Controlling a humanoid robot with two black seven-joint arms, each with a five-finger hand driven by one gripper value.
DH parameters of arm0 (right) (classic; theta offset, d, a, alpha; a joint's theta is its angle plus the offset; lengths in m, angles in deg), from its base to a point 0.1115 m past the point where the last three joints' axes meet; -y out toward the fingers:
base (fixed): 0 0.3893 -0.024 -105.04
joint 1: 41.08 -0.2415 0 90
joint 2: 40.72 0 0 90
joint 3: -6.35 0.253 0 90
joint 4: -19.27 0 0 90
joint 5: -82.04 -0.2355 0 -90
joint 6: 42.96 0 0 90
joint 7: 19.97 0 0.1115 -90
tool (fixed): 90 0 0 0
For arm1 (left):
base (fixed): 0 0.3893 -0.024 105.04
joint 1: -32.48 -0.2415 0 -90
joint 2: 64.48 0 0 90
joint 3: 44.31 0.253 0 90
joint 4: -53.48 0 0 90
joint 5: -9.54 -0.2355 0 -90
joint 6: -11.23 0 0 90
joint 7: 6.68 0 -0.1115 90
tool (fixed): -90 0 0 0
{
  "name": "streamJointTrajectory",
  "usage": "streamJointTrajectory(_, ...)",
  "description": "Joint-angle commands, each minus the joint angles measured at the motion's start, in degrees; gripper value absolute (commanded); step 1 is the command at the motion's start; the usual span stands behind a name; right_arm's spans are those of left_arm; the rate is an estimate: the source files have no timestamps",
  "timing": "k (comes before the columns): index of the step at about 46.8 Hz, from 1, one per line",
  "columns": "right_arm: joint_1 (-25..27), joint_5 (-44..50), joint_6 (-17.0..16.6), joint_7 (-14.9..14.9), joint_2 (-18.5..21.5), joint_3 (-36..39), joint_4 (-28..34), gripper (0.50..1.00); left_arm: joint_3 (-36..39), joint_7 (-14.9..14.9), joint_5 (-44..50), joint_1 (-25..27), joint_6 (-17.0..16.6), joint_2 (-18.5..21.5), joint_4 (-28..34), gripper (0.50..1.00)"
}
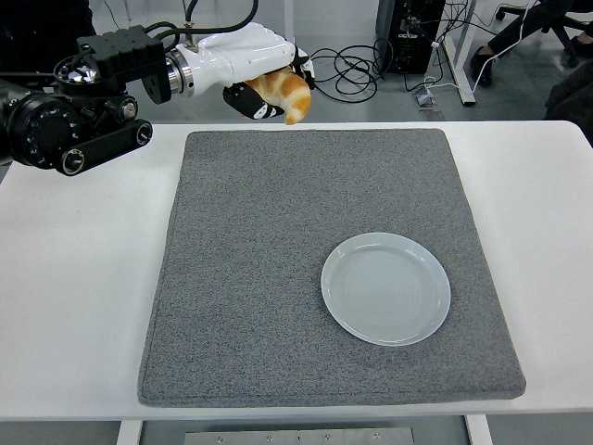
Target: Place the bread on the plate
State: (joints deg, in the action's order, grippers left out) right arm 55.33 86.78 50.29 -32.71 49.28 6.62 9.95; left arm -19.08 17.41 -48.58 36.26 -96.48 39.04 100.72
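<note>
A golden-brown bread roll [288,94], shaped like a croissant, hangs in the air above the far left corner of the grey mat. My left hand [269,88], white with black fingers, is shut on it from above and behind. The black left arm comes in from the upper left. A pale round plate [385,288] with nothing on it lies on the mat's right half, well to the right of and nearer than the bread. The right arm does not show.
A large grey mat [278,232] covers the middle of the white table [74,278]. Beyond the far edge there are cables and a computer case on the floor. A person's legs show at the top right.
</note>
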Motion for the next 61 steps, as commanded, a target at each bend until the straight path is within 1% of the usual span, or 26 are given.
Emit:
streamJointTrajectory(1,0.0,0.0,0.0,0.0,0.0,0.0,0.0,1.000,-0.1,-0.1,0.1,0.1,0.1,-1.6,0.0,0.500)
streamJointTrajectory(8,0.0,0.0,0.0,0.0,0.0,0.0,0.0,1.000,0.0,-0.4,1.8,0.8,0.2,-5.6,-0.9,0.500)
streamJointTrajectory(13,0.0,0.0,0.0,0.0,0.0,0.0,0.0,1.000,0.0,-0.4,2.7,1.4,0.3,-10.1,-2.9,0.500)
streamJointTrajectory(18,0.0,0.0,0.0,0.0,0.0,0.0,0.0,1.000,-0.2,-0.1,2.8,1.6,1.5,-13.5,-5.0,0.500)
streamJointTrajectory(25,0.0,0.0,0.0,0.0,0.0,0.0,0.0,1.000,-2.5,0.0,3.2,1.9,2.6,-13.5,-5.4,0.500)
streamJointTrajectory(39,0.0,0.0,0.0,0.0,0.0,0.0,0.0,1.000,-2.5,0.1,3.2,2.1,3.0,-13.5,-5.3,0.500)
streamJointTrajectory(44,0.0,0.0,0.0,0.0,0.0,0.0,0.0,1.000,-2.5,0.1,3.1,1.8,5.1,-13.5,-4.3,0.500)
streamJointTrajectory(50,0.0,0.0,0.0,0.0,0.0,0.0,0.0,1.000,-2.8,0.3,3.4,1.6,5.2,-13.5,-4.4,0.500)
streamJointTrajectory(54,0.0,0.0,0.0,0.0,0.0,0.0,0.0,1.000,-4.3,0.5,4.2,1.7,5.5,-13.5,-4.6,0.500)
streamJointTrajectory(61,0.0,0.0,0.0,0.0,0.0,0.0,0.0,1.000,-5.1,0.8,4.0,2.0,5.7,-13.5,-3.6,0.500)
